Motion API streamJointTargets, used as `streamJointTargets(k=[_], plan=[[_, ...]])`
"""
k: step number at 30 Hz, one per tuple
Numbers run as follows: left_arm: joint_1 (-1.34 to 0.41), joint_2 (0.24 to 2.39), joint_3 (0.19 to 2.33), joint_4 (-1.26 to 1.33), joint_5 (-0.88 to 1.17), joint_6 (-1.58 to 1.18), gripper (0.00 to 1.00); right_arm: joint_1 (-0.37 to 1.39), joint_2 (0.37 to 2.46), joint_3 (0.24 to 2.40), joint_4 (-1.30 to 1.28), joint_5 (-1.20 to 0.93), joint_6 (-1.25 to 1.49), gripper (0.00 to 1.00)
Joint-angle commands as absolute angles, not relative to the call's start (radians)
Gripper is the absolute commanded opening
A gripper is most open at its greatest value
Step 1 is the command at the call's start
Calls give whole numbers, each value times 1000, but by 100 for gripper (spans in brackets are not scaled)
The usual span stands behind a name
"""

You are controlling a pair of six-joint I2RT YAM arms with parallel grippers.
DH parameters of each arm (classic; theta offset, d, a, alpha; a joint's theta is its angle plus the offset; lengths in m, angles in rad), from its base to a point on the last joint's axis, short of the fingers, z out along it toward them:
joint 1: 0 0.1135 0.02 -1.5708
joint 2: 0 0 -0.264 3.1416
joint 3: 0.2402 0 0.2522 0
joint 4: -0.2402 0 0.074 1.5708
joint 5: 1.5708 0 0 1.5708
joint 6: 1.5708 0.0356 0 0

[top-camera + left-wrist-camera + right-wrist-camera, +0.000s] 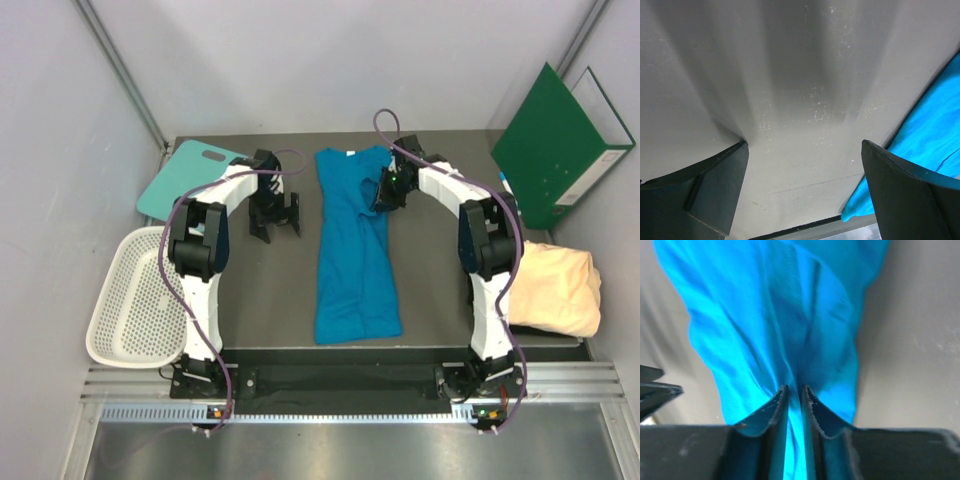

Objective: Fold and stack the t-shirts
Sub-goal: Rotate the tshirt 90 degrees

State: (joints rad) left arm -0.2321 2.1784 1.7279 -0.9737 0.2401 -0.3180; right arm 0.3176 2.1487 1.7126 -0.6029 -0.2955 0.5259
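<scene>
Blue t-shirt (352,270) in long strip on counter (270,300), a fold pinched in right fingers (782,399); left fingers (905,195) wide, empty. Cream t-shirt (560,290) bundled aside; stacking not yet done.

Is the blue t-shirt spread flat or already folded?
Partly folded: the blue t-shirt lies as a narrow strip, sleeves tucked in, right gripper pinching its fabric.

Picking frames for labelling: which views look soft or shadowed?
Top external: sharp, evenly lit. Left wrist: broad streaky shadows across the table. Right wrist: blue t-shirt blurred close up, only the toothed jaws crisp.
</scene>
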Motion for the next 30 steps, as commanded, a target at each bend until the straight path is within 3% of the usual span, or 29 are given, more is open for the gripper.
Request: streamJointTargets(k=[1,7,8,10,17,21,24,25,27,30], plan=[[-229,2194,1741,-966,262,-302,99,314,2116,1720,-676,-221,531,22],[-229,2160,1704,-959,288,-308,99,314,1996,1646,-696,-146,499,71],[-229,2154,1697,-954,307,-311,99,313,1984,1634,-695,-143,489,86],[-229,2134,1659,-942,333,-328,99,314,1954,1599,-696,-141,477,99],[-232,2060,1534,-862,394,-400,99,313,1928,1574,-638,-161,414,100],[-233,2022,1511,-862,393,-425,99,313,2020,1753,-630,-138,377,100],[-235,1996,1500,-870,399,-428,99,311,2179,1932,-644,-100,362,86],[-235,1991,1496,-870,403,-426,99,311,2212,1980,-650,-94,357,72],[-236,1980,1477,-867,403,-417,99,311,2267,2092,-649,-95,356,59],[-236,1971,1456,-874,382,-403,99,313,2353,2178,-640,-91,357,58]])
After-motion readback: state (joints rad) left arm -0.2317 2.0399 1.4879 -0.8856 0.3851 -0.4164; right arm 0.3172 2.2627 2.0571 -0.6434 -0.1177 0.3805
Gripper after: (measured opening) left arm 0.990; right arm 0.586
